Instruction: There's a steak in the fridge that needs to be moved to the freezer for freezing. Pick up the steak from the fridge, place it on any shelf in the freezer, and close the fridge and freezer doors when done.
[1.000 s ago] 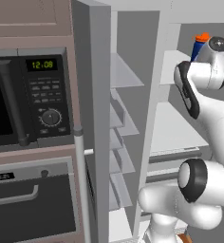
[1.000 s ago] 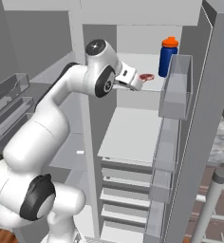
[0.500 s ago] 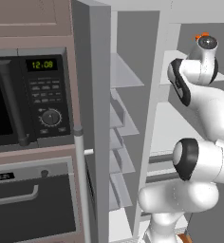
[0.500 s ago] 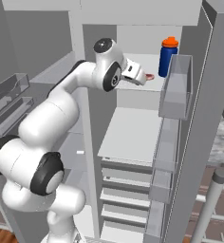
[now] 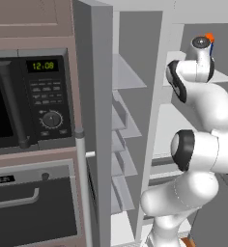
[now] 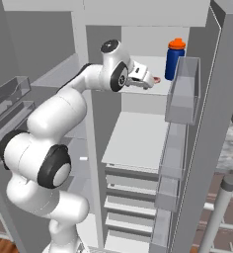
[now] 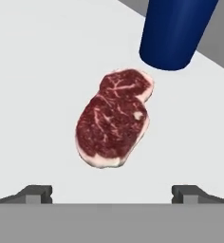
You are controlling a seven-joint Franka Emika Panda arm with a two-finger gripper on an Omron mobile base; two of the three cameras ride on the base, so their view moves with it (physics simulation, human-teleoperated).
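My gripper (image 7: 112,192) hangs wide open and empty over the steak (image 7: 115,116) on the fridge (image 6: 138,138) top shelf, and I might bump the bottle (image 7: 175,29) just behind it.

The arm is reaching up and forward, elbow bent high, with the gripper (image 6: 147,81) holding its 2 fingertips (image 7: 38,192) wide apart.

We count one steak (image 7: 115,117) and one blue bottle (image 6: 174,59) on the fridge's upper shelf (image 6: 158,86). We make out two open doors (image 6: 222,123), one microwave (image 5: 31,103), one oven (image 5: 34,205) below it, and at least four clear freezer shelves (image 5: 127,72) stacked in the narrow section.
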